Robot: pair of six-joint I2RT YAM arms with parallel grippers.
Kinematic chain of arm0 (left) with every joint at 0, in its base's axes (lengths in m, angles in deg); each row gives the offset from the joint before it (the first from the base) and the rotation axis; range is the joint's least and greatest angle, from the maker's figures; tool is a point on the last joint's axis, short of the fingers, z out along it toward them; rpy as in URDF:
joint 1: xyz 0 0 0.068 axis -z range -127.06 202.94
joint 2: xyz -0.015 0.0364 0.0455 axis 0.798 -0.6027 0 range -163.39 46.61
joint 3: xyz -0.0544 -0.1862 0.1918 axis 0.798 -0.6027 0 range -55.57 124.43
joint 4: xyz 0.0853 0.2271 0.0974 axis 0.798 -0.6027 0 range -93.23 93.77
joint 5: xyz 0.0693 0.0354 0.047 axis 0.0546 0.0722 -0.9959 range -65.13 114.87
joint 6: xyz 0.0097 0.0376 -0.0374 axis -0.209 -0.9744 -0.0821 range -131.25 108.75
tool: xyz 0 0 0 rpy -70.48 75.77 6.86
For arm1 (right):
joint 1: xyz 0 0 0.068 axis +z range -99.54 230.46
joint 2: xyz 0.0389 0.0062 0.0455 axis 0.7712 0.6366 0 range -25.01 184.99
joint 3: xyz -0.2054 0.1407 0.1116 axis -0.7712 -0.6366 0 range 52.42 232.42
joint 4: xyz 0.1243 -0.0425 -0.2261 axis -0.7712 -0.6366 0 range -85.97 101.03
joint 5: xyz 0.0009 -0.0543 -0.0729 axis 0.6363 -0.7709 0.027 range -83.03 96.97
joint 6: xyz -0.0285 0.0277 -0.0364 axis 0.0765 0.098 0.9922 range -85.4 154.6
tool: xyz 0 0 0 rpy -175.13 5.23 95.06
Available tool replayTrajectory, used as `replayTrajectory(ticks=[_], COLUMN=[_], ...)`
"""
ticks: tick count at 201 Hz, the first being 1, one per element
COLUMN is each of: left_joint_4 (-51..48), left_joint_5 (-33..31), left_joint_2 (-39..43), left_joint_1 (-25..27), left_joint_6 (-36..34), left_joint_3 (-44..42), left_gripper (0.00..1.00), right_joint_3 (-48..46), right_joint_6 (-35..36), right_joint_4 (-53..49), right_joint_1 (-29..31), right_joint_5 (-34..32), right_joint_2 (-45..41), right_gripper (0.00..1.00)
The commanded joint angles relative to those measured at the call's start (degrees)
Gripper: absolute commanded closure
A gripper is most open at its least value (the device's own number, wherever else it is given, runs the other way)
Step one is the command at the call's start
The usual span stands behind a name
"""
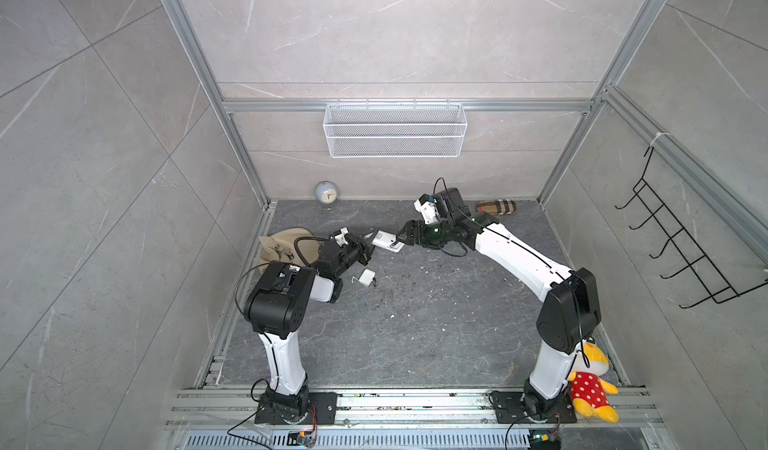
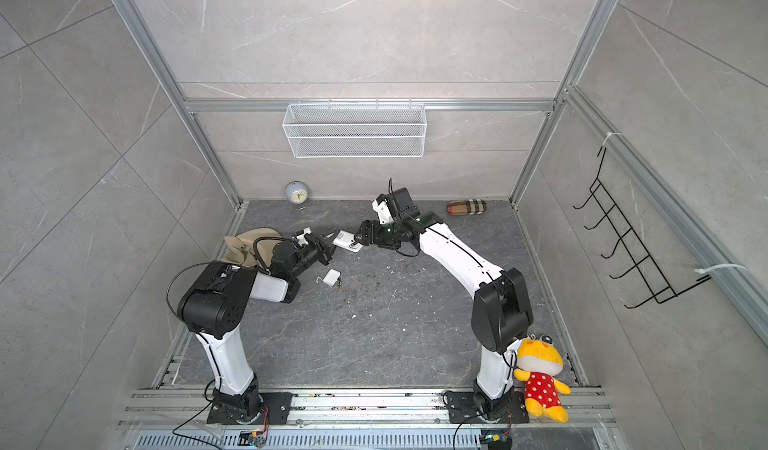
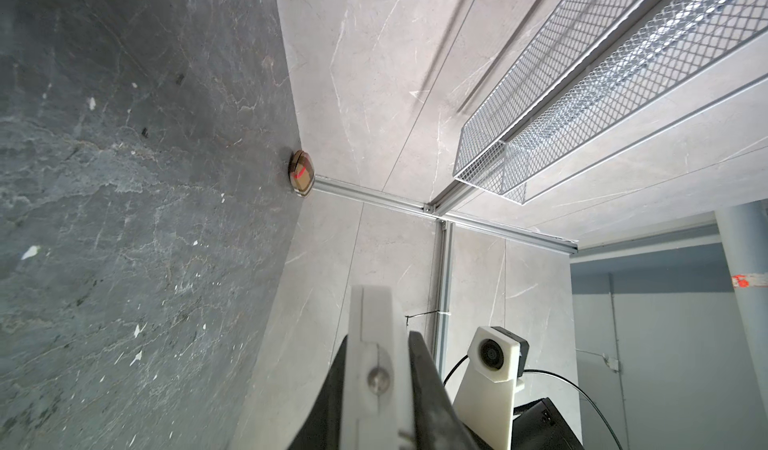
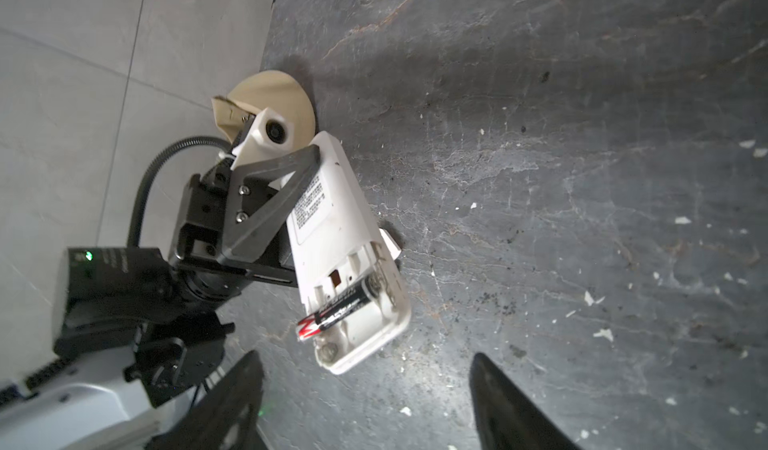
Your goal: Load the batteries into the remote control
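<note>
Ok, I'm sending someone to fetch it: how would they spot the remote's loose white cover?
On the dark table, find the left gripper clamped on the remote. Just nearer the camera than that gripper lies the cover, flat on the table. It is a small white rounded square, far bigger than the white specks, with a dark battery beside it.

Grey tiled walls (image 1: 395,32), dark stone floor (image 1: 436,335), white mesh basket (image 1: 395,144).

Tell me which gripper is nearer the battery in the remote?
Right. The right gripper hangs open just off the battery; the left gripper clamps the far end of the remote control.
</note>
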Motion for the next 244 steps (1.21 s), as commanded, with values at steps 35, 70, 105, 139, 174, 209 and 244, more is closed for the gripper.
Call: replayTrajectory(ticks=[35, 70, 105, 139, 174, 209, 244], left_joint_4=[-6.78, -7.28, -6.20, -4.26, -1.61, -3.67, -5.37], left_joint_5=[5.92, 7.09, 7.52, 7.92, 7.61, 7.82, 8.18], left_joint_2=[6.69, 6.90, 6.10, 4.84, 3.64, 4.34, 4.90], left_joint_1=[-0.67, -0.97, -1.09, -1.11, -1.19, -1.20, -1.29], left_joint_6=[-1.71, -1.13, -0.04, 1.89, 3.57, 2.27, 1.73], left_joint_3=[2.55, 2.63, 2.81, 2.93, 2.45, 2.61, 2.99], left_gripper=[1.00, 1.00, 1.00, 1.00, 1.00, 1.00, 1.00], right_joint_3=[-3.19, -4.00, -4.26, -3.60, -3.52, -2.35, -1.73], right_joint_6=[5.85, 4.74, 3.82, 5.26, 5.52, 5.62, 5.80], right_joint_4=[5.23, 7.95, 10.08, 8.72, 8.62, 8.13, 8.05], right_joint_1=[-0.06, -0.05, 0.28, 0.96, 1.24, 1.64, 1.89], right_joint_5=[2.27, 4.72, 6.74, 7.13, 7.19, 7.37, 7.24], right_joint_2=[-2.40, -2.32, -2.57, -1.83, -1.28, -0.67, -0.21], right_gripper=[0.11, 0.11, 0.11, 0.15, 0.22, 0.22, 0.26])
